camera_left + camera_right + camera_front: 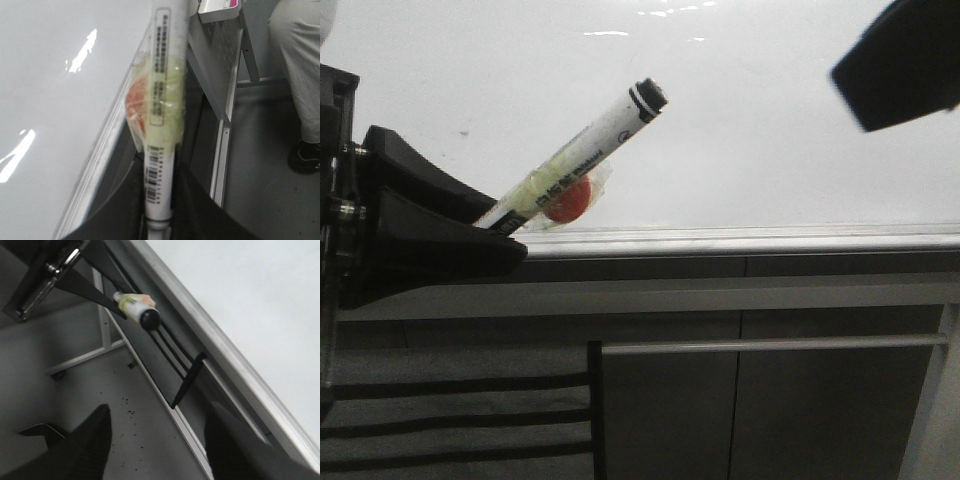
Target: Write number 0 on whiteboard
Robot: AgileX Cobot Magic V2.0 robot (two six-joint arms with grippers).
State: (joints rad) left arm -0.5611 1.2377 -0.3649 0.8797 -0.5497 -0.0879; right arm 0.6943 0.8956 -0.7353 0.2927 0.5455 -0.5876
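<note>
The whiteboard (740, 130) stands upright ahead with a silver-grey rail (750, 238) along its lower edge. It also shows in the left wrist view (50, 100) and the right wrist view (250, 290). No number 0 shows on it, only a small dark speck. My left gripper (510, 235) (159, 192) is shut on a white marker (590, 150) (162, 90) with a black end, yellow-green tape and an orange-red piece on its side. The marker slants up towards the board and shows in the right wrist view (137, 310). My right gripper (905, 65) (160, 425) is open and empty, off to the right.
Dark grey cabinet panels (800, 400) run under the board. A grey cloth with black stripes hangs at the lower left. A person's leg (300, 75) and a grey metal shelf (220, 60) are beside the left arm.
</note>
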